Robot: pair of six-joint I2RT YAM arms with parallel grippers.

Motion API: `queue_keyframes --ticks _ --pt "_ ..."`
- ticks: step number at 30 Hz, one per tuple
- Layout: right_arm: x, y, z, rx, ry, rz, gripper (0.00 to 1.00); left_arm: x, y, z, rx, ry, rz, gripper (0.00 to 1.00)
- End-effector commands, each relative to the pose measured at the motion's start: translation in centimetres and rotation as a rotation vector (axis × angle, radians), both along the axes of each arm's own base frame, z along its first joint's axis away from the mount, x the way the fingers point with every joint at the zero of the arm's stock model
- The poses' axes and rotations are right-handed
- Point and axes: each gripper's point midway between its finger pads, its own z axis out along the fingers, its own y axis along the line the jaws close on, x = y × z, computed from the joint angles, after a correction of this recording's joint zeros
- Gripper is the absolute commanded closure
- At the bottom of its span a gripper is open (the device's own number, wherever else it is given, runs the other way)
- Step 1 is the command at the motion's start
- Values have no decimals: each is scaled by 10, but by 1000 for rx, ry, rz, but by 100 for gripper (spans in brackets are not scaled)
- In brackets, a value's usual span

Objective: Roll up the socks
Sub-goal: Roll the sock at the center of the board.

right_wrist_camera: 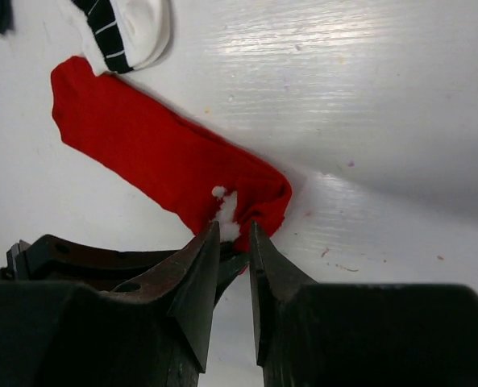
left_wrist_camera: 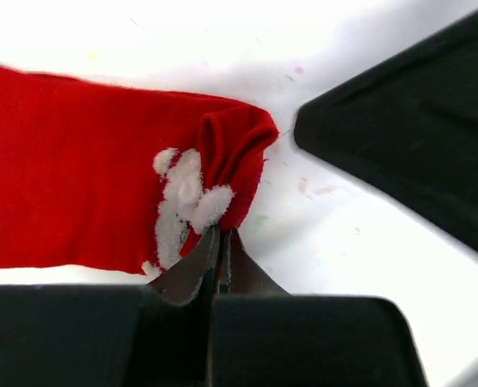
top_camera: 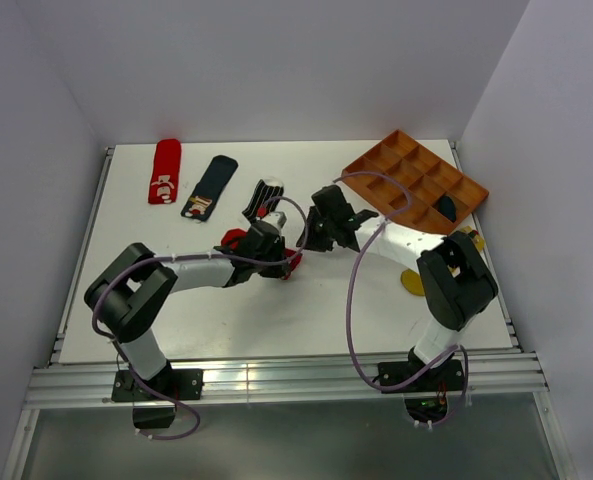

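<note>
- Left fingers (left_wrist_camera: 189, 276) clench the folded end of the red sock (left_wrist_camera: 77, 177), which lies on the bench (right_wrist_camera: 367, 97).
- Right fingers (right_wrist_camera: 193, 276) stand slightly apart and empty beside that fold.
- The roll looks barely started; next, the fold likely needs turning along the sock.

Three socks are lying in a row along the back left of the counter (top_camera: 306, 320): the corner sock (top_camera: 164, 171), the second sock (top_camera: 210, 187) to its right, then the third sock (top_camera: 262, 198). Just in front of that one the middle sock (top_camera: 233, 238) is lying, with the left claw (top_camera: 288, 260) pinching its folded right end and the right claw (top_camera: 311, 243) hanging just beside. A tray (top_camera: 416, 170) is sitting at the back right, holding the tray sock (top_camera: 446, 207) in a near-right compartment. The last sock (top_camera: 413, 282) is lying in front of the tray.
</note>
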Motion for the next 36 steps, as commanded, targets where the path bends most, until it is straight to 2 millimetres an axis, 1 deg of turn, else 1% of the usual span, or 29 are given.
queue_keyframes --ticks 1,2,4,5,6,7,8,10,12,13,14,16,19,23,27,31,34,35,36 --pt "5 -6 5 10 -35 -42 71 -42 -10 -7 -201 244 -48 100" --pt "3 -8 1 8 -23 -53 71 -39 1 -11 -222 265 -9 100" --pt "1 -8 0 17 -24 -56 69 -36 3 -7 -286 287 22 100" --pt "-1 -9 -4 18 -13 -64 68 -36 12 -13 -296 310 48 100" --pt "-2 -9 -7 15 -6 -63 67 -33 12 -10 -329 303 56 100" --pt "-3 -9 -9 15 2 -67 67 -36 10 -7 -370 332 55 100" --pt "-5 -9 -15 11 16 -68 67 -35 17 -11 -387 348 77 100" --pt "-6 -7 -16 24 23 -66 67 -32 19 -9 -432 358 91 100" --pt "-8 -3 -17 36 31 -63 66 -32 23 -13 -444 382 101 100" --pt "-9 -1 -17 36 31 -66 65 -30 23 -12 -457 381 105 100" --pt "-9 0 -15 41 27 -66 63 -34 24 -16 -463 401 103 100" --pt "-10 2 -16 36 34 -75 60 -32 25 -17 -484 418 121 100" --pt "-13 6 -19 37 55 -79 58 -32 27 -20 -503 437 131 100" --pt "-19 10 -28 5 89 -81 58 -30 28 -22 -521 453 145 100" --pt "-22 19 -32 1 99 -67 59 -28 26 -22 -538 464 150 100" --pt "-16 25 -30 5 88 -68 60 -25 24 -23 -547 474 153 100" --pt "-12 27 -26 3 78 -74 60 -25 23 -24 -551 479 152 100" --pt "-8 28 -23 1 68 -81 61 -25 24 -25 -551 481 156 100" --pt "-7 26 -25 -8 70 -83 62 -25 23 -25 -555 484 156 100"
